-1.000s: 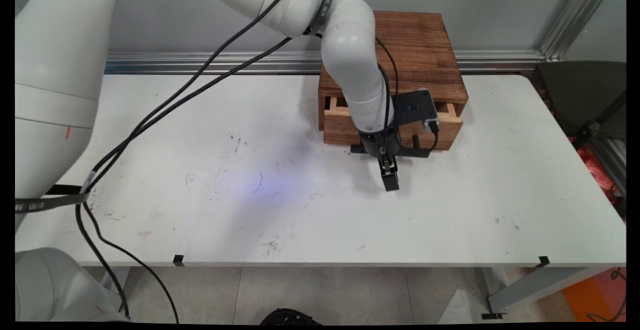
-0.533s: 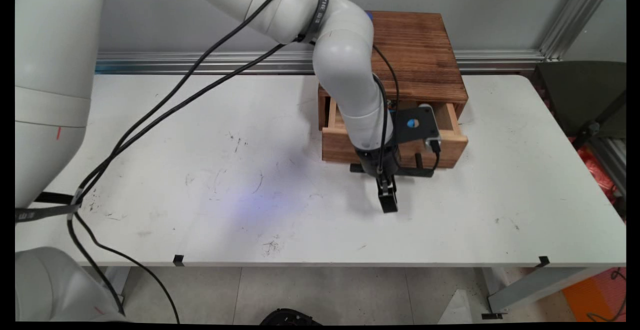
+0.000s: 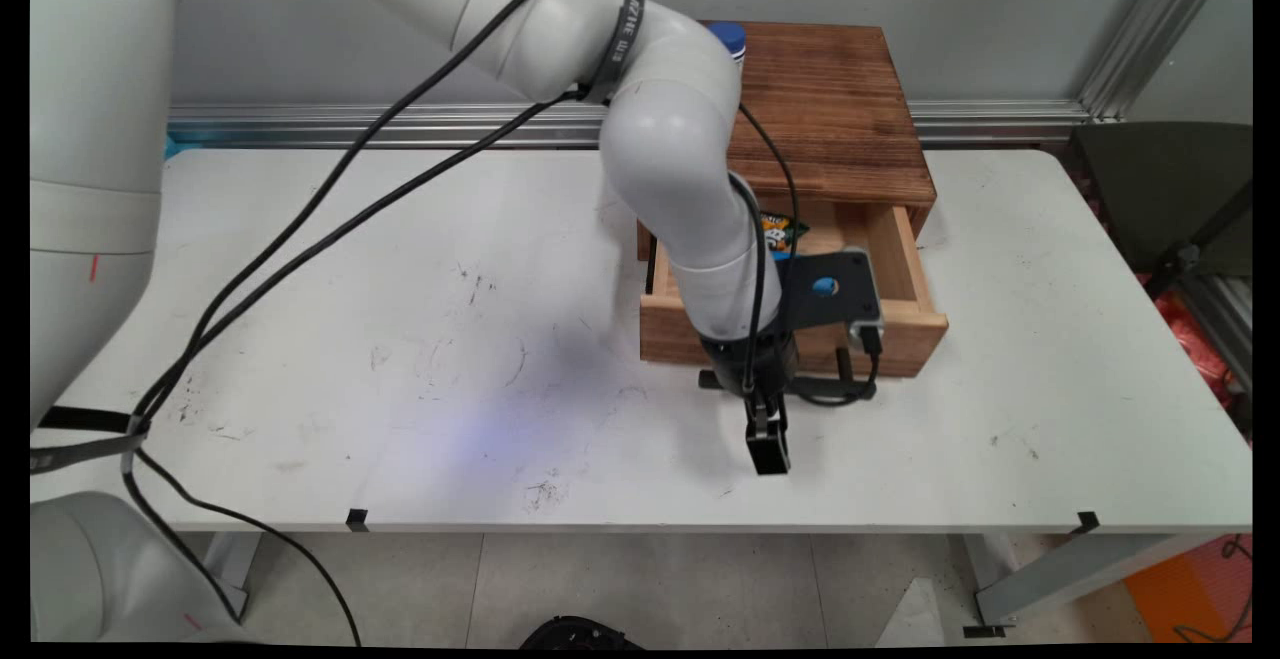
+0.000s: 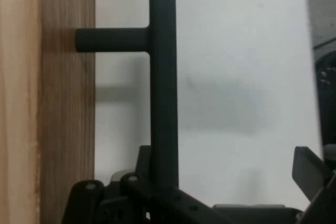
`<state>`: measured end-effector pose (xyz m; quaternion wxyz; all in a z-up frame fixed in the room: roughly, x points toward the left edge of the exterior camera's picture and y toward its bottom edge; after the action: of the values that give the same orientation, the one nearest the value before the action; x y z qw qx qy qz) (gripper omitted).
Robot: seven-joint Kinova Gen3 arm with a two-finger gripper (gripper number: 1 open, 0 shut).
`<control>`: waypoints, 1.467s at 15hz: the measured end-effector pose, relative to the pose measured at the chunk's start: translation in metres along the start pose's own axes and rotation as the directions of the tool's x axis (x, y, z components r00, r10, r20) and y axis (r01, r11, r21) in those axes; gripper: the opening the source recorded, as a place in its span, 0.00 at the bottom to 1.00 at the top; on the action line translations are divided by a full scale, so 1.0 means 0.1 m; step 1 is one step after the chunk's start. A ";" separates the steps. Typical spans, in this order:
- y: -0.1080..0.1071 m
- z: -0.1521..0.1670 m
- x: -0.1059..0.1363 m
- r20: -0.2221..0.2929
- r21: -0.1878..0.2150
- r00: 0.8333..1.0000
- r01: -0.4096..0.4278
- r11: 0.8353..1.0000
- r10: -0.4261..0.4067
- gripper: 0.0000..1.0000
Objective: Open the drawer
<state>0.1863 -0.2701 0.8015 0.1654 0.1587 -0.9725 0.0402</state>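
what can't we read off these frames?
- Drawer contents: main view, arm covers most of it; only part of a colourful packet shows.
- Blue-capped thing on the box: main view, arm hides all but the cap.
- Handle: hand view, lower end is behind the linkage.

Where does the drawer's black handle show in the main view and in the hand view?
Main view: the black handle runs along the drawer front, right of centre, partly hidden by the arm.
Hand view: the handle stands upright, centre-left, on a post.
Shared landmark: the wooden drawer front.
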 end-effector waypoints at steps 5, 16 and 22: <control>0.28 -0.06 -0.06 -0.002 -0.020 1.000 -0.018 1.000 0.018 1.00; 0.77 -0.14 -0.12 -0.013 -0.034 1.000 -0.024 0.999 0.024 1.00; 1.01 -0.19 -0.16 -0.017 -0.042 1.000 -0.025 0.999 0.024 1.00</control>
<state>0.1744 -0.1675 0.8116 0.1761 0.1428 -0.9737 0.0229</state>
